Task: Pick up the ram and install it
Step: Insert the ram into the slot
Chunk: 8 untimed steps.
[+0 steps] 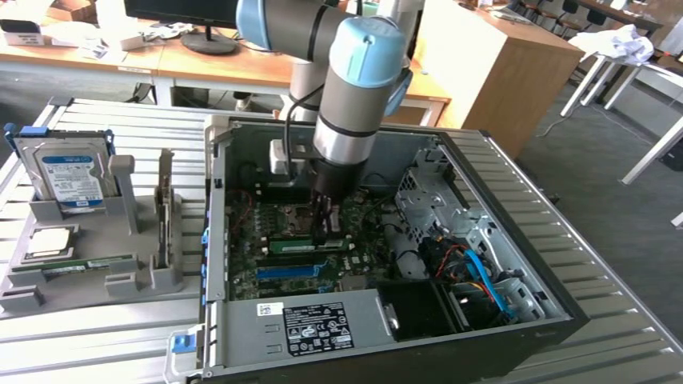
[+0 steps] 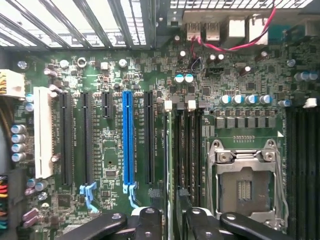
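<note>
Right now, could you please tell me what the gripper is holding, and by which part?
It cannot be told: the gripper is down at the ram standing on the motherboard, grip unclear.

Arm (image 1: 357, 96) enters from the top centre of the exterior frame and stands near vertical, wrist pointing down. Gripper (image 1: 323, 232) hangs at centre frame. In the wrist view, black fingers (image 2: 150, 222) sit at bottom centre, slightly parted.
</note>
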Tool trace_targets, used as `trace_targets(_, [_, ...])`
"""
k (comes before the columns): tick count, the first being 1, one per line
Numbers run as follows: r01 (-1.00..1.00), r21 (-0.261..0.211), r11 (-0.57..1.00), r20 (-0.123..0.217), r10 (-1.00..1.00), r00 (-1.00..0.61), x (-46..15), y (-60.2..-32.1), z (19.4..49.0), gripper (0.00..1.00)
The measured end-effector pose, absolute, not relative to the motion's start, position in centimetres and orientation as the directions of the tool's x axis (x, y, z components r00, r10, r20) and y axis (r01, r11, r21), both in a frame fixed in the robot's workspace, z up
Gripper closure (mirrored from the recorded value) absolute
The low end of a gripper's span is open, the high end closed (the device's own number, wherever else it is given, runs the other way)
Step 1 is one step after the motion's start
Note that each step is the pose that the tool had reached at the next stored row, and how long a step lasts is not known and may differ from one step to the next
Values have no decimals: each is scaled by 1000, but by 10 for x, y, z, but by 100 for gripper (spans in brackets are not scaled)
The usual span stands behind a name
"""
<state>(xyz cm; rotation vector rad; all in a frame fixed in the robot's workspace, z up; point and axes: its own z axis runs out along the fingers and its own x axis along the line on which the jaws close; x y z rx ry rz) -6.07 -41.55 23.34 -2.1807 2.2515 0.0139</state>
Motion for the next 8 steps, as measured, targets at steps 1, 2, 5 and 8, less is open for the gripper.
trace_targets(1, [-999,1,32,-11,-999,-32,-61,-415,235,74])
trace_targets(2, [-999,1,32,-11,-999,-32,-61,-415,236,74])
trace_targets(5, [-999,1,32,-10,-999,-32,-61,-415,240,82])
trace_targets(8, [-999,1,32,-11,-999,-32,-60,-415,241,90])
